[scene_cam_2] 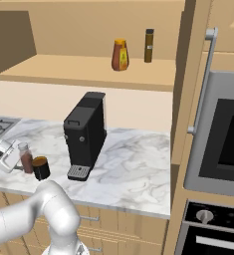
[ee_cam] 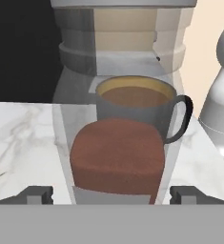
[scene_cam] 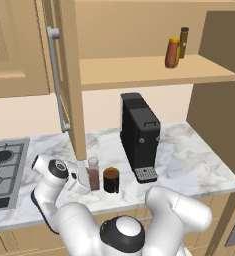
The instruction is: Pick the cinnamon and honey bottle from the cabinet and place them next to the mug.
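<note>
The gripper point(ee_cam: 111, 194) sat low over the marble counter point(scene_cam: 189, 160), its 2 fingertips point(ee_cam: 35, 194) spread wide on either side of the cinnamon point(ee_cam: 116, 157) — clear of the glass as far as the hand view showed, though contact was hard to rule out. The jar stood upright on the counter, just beside the mug point(scene_cam: 111, 179) (which showed through the glass behind it). The honey bottle point(scene_cam: 172, 52) stood on the shelf of the cabinet point(scene_cam: 139, 72) — beside a thin dark bottle point(scene_cam: 183, 42). A black coffee machine point(scene_cam: 139, 135) stood near the mug.
</note>
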Robot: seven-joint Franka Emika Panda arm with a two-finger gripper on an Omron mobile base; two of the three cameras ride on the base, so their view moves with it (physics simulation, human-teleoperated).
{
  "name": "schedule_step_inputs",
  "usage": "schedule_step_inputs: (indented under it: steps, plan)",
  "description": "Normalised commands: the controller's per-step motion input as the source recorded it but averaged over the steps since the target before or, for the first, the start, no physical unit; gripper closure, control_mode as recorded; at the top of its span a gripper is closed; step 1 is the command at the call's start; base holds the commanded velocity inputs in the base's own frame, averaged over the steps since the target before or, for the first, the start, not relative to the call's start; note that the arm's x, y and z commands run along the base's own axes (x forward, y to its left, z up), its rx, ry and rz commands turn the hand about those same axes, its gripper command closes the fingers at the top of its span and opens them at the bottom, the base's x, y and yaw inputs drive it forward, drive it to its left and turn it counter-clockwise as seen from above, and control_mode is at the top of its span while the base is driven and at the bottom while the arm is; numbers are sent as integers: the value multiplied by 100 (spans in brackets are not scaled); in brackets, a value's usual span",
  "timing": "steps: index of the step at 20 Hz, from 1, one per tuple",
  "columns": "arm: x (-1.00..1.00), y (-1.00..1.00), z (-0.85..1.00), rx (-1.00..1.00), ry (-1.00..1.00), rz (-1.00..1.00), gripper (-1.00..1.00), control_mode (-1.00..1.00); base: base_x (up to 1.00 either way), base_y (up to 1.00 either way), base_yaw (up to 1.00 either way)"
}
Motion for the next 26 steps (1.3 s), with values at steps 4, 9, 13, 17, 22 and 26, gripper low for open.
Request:
schedule_step_inputs:
  steps: [4,9,13,17,22,26]
  plan:
    - [0,1,0,0,0,0,-100,-100,0,0,0]
    - [0,10,11,0,0,0,-100,-100,0,0,0]
    - [0,8,15,0,0,0,-100,-100,0,0,0]
    - [0,21,7,0,0,0,-100,-100,0,0,0]
    - [0,33,4,0,0,1,-100,-100,0,0,0]
    - [0,20,6,0,0,8,-100,-100,0,0,0]
